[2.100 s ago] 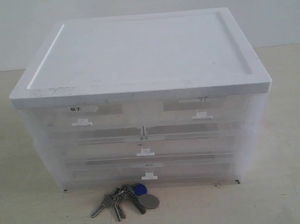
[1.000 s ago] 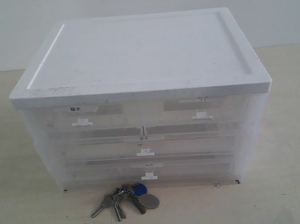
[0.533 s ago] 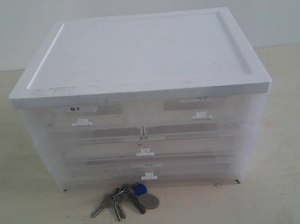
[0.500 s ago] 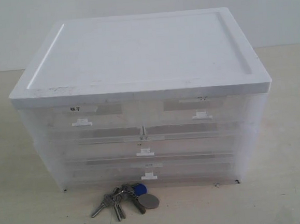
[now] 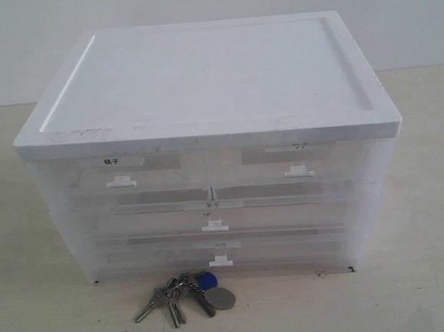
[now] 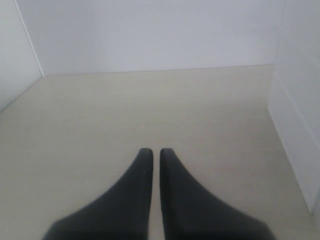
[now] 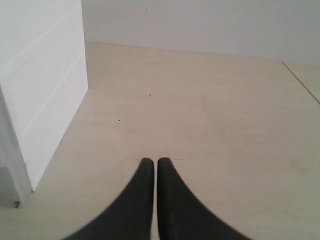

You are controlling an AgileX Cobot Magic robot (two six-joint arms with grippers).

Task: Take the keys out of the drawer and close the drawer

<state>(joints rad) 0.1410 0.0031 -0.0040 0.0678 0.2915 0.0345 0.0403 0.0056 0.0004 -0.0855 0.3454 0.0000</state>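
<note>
On the counter (image 5: 416, 289), at the foot of the cabinet (image 5: 200, 83): keys out, drawer shut.

You find the keys (image 5: 187, 292) lying on the counter just in front of the cabinet. The drawer (image 5: 290, 251), lowest in the stack, sits flush with the fronts above it. Both steps therefore appear complete. The left pincer (image 6: 151, 152) and the right pincer (image 7: 151, 162) each hover over bare counter beside the cabinet, fingers together and holding nothing. Your next move probably calls only for a check that the drawer front is fully seated; keep both arms clear of the keys.
</note>
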